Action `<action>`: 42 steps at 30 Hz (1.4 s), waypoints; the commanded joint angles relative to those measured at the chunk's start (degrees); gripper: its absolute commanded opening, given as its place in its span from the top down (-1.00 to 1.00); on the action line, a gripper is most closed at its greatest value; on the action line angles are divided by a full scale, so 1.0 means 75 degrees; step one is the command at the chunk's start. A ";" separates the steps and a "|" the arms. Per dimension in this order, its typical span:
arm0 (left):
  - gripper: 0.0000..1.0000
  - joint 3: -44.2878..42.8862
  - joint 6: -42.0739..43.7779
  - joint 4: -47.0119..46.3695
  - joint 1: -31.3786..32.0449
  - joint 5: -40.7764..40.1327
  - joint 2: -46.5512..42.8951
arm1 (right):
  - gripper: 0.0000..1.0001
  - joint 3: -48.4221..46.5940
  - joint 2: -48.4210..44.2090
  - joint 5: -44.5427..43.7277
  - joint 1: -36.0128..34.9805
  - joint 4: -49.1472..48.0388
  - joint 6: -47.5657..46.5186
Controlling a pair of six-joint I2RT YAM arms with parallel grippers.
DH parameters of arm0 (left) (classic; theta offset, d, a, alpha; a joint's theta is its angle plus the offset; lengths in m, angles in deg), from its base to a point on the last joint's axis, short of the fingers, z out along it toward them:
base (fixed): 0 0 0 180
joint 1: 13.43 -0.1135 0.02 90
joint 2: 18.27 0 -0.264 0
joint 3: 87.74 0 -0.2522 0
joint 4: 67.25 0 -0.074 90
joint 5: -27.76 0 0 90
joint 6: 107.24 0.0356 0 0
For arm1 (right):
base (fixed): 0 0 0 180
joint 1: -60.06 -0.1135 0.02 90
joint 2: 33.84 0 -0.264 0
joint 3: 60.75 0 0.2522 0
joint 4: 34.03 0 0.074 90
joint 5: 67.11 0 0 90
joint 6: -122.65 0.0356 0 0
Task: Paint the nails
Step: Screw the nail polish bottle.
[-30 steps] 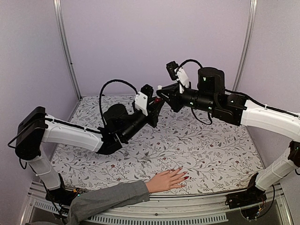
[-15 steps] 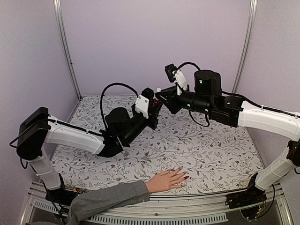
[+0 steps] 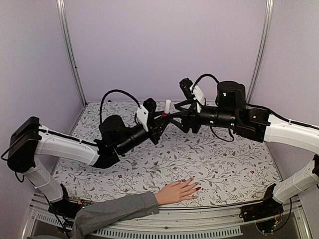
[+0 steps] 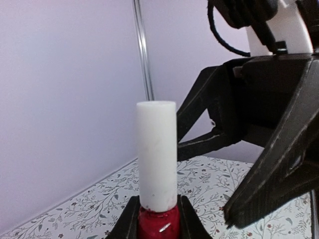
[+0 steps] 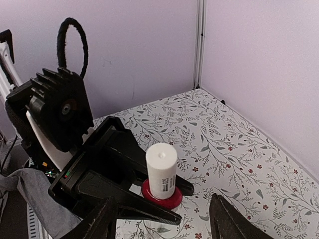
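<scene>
Down at the table's near edge, the flesh-coloured hand lies flat, its nails pointing right. Above, the left gripper clamps the upright red bottle, white cap up; the right gripper stands spread beside it.

The bottle sat in the left gripper, above the table. The right gripper was just right of the bottle; the hand lay well before it.

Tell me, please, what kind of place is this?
Probably a small robot test booth: plain lilac walls framed by metal posts, a table with a flower-printed cover, and a left arm and a right arm mounted at its near edge.
</scene>
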 commanded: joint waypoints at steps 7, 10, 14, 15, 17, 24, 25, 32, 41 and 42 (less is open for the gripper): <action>1.00 0.0142 -0.1029 -0.0270 -0.0528 0.5266 -0.0400 | -0.30 0.0139 -0.0793 0.2918 0.0136 0.0599 -0.1429; 1.00 0.0020 -0.1212 -0.0265 -0.0525 0.6078 -0.0318 | -0.21 -0.0046 -0.0784 0.3829 0.0142 0.0888 -0.1850; 1.00 -0.0105 -0.1387 -0.0300 -0.0529 0.6587 -0.0206 | -0.08 -0.0278 -0.0661 0.4472 0.0136 0.1155 -0.2150; 1.00 -0.0132 -0.1405 -0.0294 -0.0531 0.6662 -0.0189 | -0.06 -0.0322 -0.0640 0.4539 0.0136 0.1182 -0.2157; 1.00 -0.0177 -0.1429 -0.0262 -0.0525 0.6782 -0.0154 | -0.05 -0.0361 -0.0612 0.4630 0.0136 0.1190 -0.2186; 1.00 -0.0261 -0.1505 -0.0245 -0.0532 0.7011 -0.0048 | 0.12 -0.0538 -0.0486 0.4798 0.0136 0.1418 -0.2309; 1.00 -0.0272 -0.1520 -0.0252 -0.0541 0.7037 -0.0037 | 0.16 -0.0554 -0.0457 0.4812 0.0120 0.1475 -0.2329; 1.00 -0.0287 -0.1706 -0.0379 -0.0591 0.7171 0.0001 | 0.56 -0.0688 -0.0320 0.4712 0.0051 0.1635 -0.2385; 1.00 -0.0252 -0.1679 -0.0461 -0.0609 0.6327 -0.0152 | 1.00 -0.0764 -0.0186 0.4460 0.0039 0.1602 -0.2093; 1.00 -0.0241 -0.1650 -0.0446 -0.0601 0.6076 -0.0187 | 1.00 -0.0763 -0.0157 0.4383 0.0039 0.1601 -0.2061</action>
